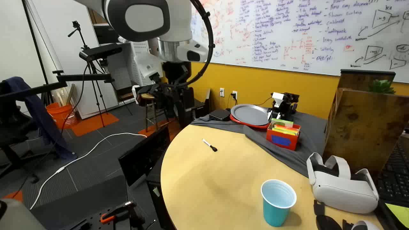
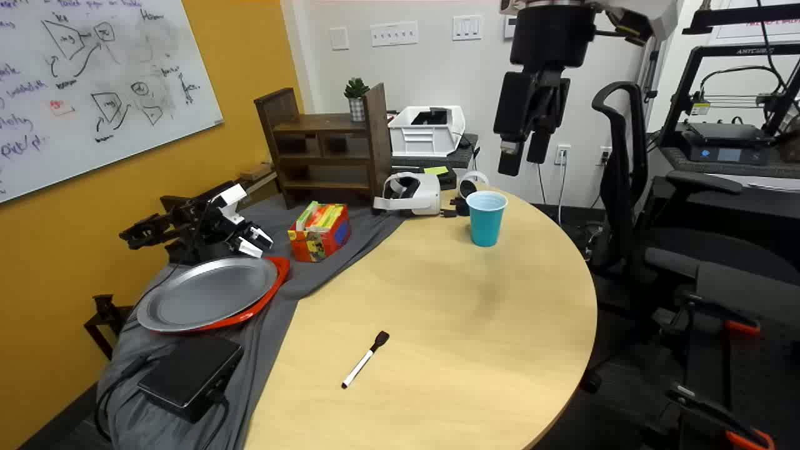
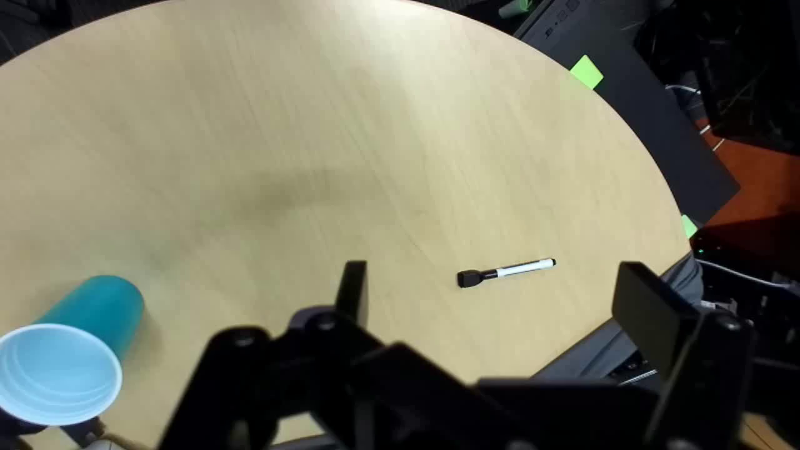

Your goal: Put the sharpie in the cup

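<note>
While the pincer (image 3: 494, 281) hangs spread and holding nothing, well above the table (image 3: 312, 125), the sharpie (image 3: 507, 270) lies flat on the surface, well apart from the upright cup (image 2: 486, 220). You can see in the wrist view that the sharpie runs nearly along the line between the two fingers (image 3: 355, 290), so closing at this angle would probably catch it end to end. Give the pincer roughly a quarter turn, centre over the white barrel (image 3: 525, 267), descend straight until the fingers almost meet the table, then squeeze.
</note>
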`<state>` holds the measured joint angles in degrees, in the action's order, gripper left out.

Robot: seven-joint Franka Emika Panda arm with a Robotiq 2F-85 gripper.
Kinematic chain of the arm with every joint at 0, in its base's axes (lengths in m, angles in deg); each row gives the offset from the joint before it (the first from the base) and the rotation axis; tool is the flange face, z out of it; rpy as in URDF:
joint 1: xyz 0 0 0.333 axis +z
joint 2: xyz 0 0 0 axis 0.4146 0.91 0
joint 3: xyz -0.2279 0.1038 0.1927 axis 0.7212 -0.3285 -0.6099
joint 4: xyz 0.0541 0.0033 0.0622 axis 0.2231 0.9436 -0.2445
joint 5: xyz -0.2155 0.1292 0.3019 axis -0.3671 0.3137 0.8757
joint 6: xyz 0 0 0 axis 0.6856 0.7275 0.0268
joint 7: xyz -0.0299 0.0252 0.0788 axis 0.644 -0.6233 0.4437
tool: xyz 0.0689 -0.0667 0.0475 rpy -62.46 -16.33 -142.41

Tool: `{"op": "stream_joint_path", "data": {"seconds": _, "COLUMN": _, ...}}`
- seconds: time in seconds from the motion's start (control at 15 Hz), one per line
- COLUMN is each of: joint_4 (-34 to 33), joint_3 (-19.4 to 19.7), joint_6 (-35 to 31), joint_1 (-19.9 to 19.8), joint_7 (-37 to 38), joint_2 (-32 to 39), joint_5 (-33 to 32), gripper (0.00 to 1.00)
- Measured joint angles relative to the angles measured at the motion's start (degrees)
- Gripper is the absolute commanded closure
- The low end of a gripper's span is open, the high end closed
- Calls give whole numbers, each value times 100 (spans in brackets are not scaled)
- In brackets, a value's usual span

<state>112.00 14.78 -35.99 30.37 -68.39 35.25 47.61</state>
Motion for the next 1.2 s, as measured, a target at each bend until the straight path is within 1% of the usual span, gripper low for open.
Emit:
{"op": "stream_joint_path", "data": {"seconds": 0.67, "joint_4": 0, "joint_3": -10, "joint_6": -15, "joint_1": -2, "joint_7": -3, "joint_2": 7, "joint_5": -72, "gripper": 0}}
{"op": "stream_joint_path", "data": {"seconds": 0.93, "joint_4": 0, "joint_3": -59, "joint_6": -159, "joint_1": -3, "joint_7": -49, "joint_2": 74, "joint_5": -492, "gripper": 0}}
{"op": "stream_joint_path", "data": {"seconds": 1.2, "joint_4": 0, "joint_3": -185, "joint_6": -436, "joint_1": 12, "joint_7": -366, "joint_2": 278, "joint_5": -986, "gripper": 0}}
